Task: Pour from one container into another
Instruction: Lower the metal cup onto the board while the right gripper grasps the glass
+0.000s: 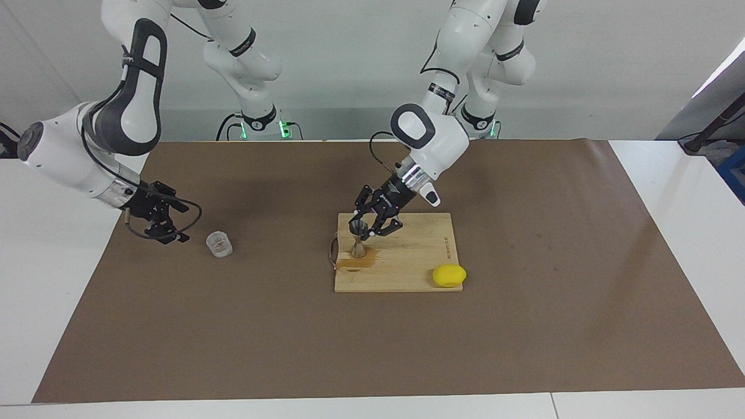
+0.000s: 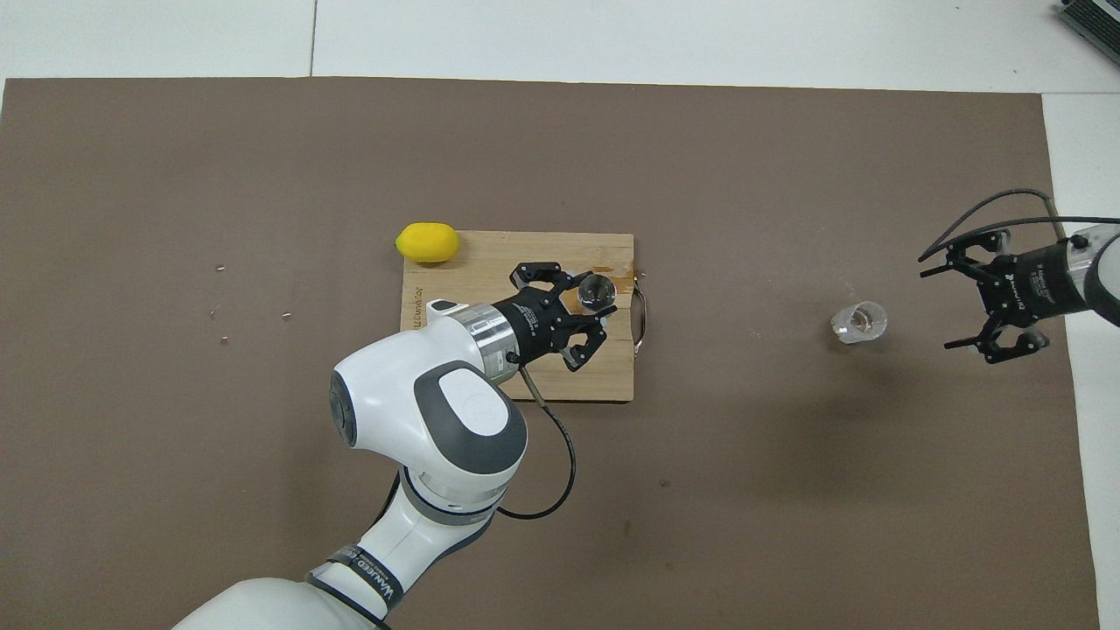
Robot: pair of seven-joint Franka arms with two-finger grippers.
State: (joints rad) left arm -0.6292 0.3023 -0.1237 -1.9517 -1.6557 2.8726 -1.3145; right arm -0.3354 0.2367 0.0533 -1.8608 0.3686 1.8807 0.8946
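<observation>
Counting: one tumbler (image 1: 219, 244), one jigger (image 1: 358, 239), one lemon (image 1: 449, 275).

A: The left gripper (image 1: 368, 224) covers part of the jigger's (image 1: 358, 241) upper cone in the facing view; whether its fingers touch the metal, I cannot tell
B: From overhead only the jigger's (image 2: 598, 291) rim shows, the waist hidden below it
A: What the glass tumbler (image 2: 858, 321) contains?
B: Too small to tell. The right arm is cut off by the frame's edge just past the right gripper (image 2: 980, 302)
A: Print on the cutting board (image 1: 419, 256) is unreadable
</observation>
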